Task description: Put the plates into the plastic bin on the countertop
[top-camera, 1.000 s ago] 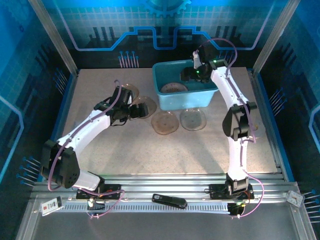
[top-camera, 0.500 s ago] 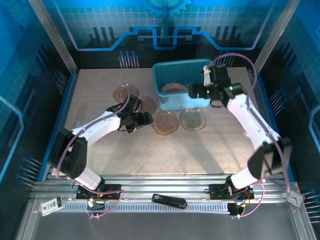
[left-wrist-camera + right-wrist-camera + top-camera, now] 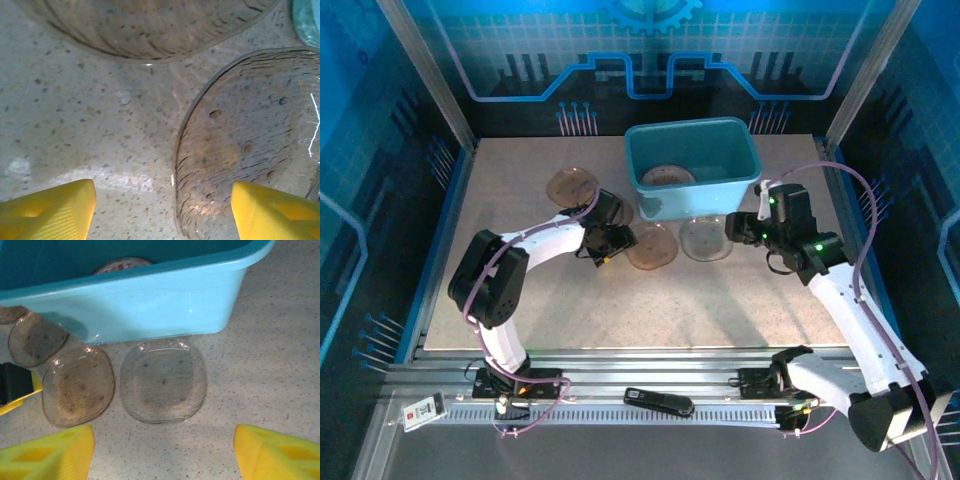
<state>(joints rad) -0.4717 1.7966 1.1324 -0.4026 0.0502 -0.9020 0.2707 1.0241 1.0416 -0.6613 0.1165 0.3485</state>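
The teal plastic bin (image 3: 692, 165) stands at the back of the speckled countertop (image 3: 570, 300), with a white red-rimmed plate (image 3: 667, 176) inside. Smoky-brown plates lie in front of it: one at the left (image 3: 570, 185), one in the middle (image 3: 650, 245), and a clearer one (image 3: 706, 238). My left gripper (image 3: 620, 240) is open, low at the middle plate's left rim (image 3: 250, 145); that rim runs between its yellow fingers (image 3: 50, 210). My right gripper (image 3: 735, 228) is open, just right of the clearer plate (image 3: 164, 380), nothing between its fingers (image 3: 277, 452).
Another brown plate (image 3: 150, 25) lies just beyond the left gripper, partly under it in the top view. The bin's front wall (image 3: 135, 295) rises right behind the two front plates. A black handset (image 3: 658, 401) lies on the rail at the near edge.
The right arm has swung out of the bin, forward and rightward, high above the countertop, to the right of the clearer plate. The left gripper has slid right to the middle plate's rim. Both grippers' jaws have narrowed a little.
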